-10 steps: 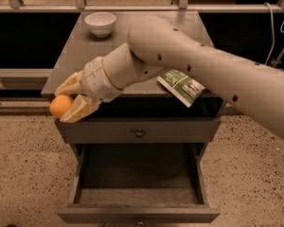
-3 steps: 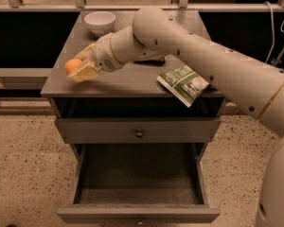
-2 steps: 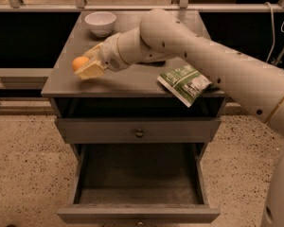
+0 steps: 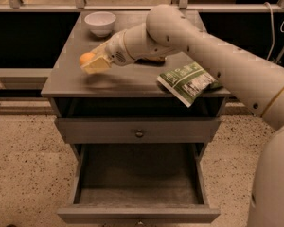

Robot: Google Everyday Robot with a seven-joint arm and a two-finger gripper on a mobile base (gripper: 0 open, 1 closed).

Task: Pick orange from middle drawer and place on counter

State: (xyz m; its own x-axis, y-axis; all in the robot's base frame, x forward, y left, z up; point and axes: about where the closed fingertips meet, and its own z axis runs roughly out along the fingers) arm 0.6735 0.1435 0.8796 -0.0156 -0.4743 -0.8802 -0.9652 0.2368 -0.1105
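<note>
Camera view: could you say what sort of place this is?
Probably an office kitchenette or test lab: drawer cabinet, its counter bearing a bowl and snack bag, speckled floor. The gripper holds the orange over the counter.

The orange (image 4: 85, 58) is small, round and bright. The gripper (image 4: 93, 62) holds it tight between its two yellow fingers, over the left side of the counter (image 4: 132, 77), with a dark shadow under it. The counter is a flat grey wooden top. The middle drawer (image 4: 139, 186) is low down and pulled all the way out. It is a wide grey box with low walls, and its flat floor is bare.
</note>
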